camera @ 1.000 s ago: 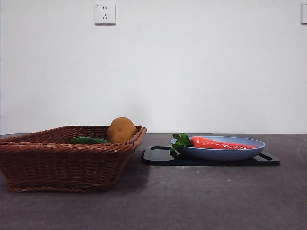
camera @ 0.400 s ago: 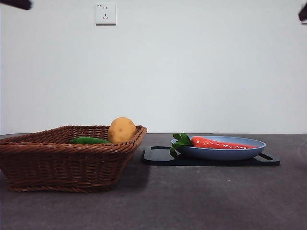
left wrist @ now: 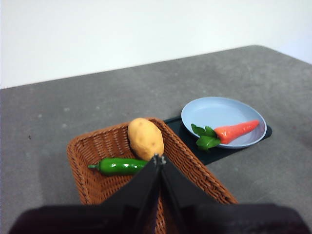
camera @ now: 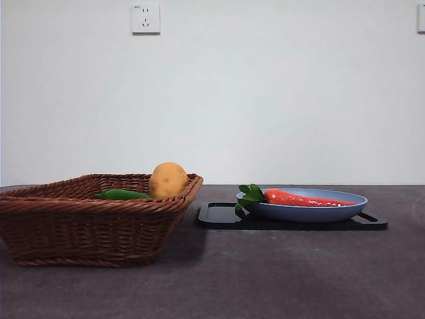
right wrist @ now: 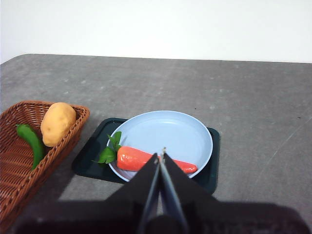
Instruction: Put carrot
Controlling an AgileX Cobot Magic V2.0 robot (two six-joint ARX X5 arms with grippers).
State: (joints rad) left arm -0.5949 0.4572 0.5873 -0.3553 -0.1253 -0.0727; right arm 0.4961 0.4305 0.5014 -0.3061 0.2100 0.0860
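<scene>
The red-orange carrot [camera: 302, 198] with green leaves [camera: 249, 196] lies in a light blue plate [camera: 305, 212] on a black tray [camera: 222, 218]. It also shows in the left wrist view [left wrist: 235, 131] and the right wrist view [right wrist: 136, 158]. My left gripper [left wrist: 159, 158] is shut and empty, raised well short of the wicker basket [left wrist: 87, 165]. My right gripper [right wrist: 160, 156] is shut and empty, raised well short of the plate's [right wrist: 180, 131] near rim. Neither gripper shows in the front view.
The brown wicker basket [camera: 80, 229] stands at the left and holds a tan potato [camera: 168, 179] and a green pepper [camera: 123, 195]. The grey table runs to a white wall with a socket [camera: 145, 18].
Half a second ago black arm tips showed at both top corners of the front view; now they are gone. The carrot, plate and basket have not moved.
</scene>
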